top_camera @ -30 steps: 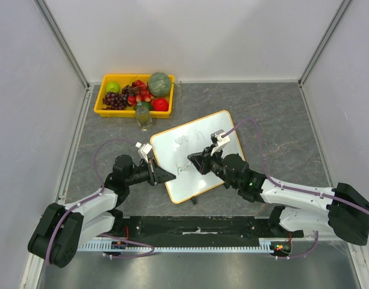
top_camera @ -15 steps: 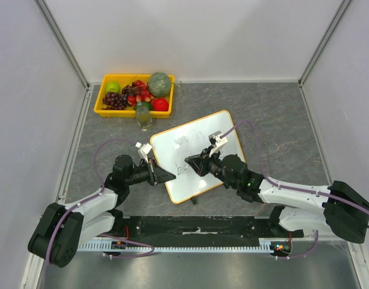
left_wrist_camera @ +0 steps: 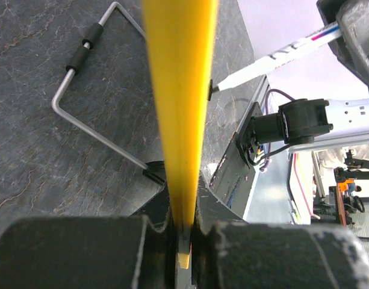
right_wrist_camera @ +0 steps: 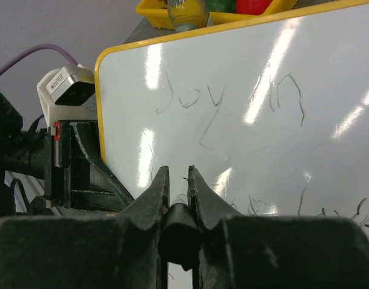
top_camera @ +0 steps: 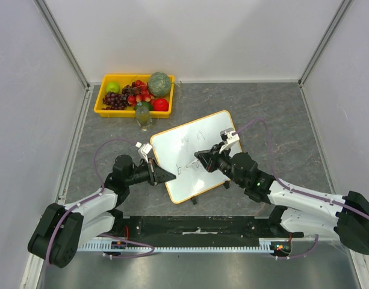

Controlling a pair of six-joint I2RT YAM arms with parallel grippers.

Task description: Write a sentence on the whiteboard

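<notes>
From above, we see the whiteboard [top_camera: 196,144] sitting askew mid-counter [top_camera: 280,120], our left tool [top_camera: 170,176] at its near-left edge and our right tool [top_camera: 200,160] over its face.

At the left wrist, the jaws clamp the yellow frame, and a marker [left_wrist_camera: 274,58] tip meets the board.

At the right wrist, the jaws pinch that marker below the sentence [right_wrist_camera: 226,99].

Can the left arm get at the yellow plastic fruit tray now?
Probably not: the left gripper is shut on the edge of the orange-framed white whiteboard; the yellow plastic fruit tray lies apart, farther back.
</notes>
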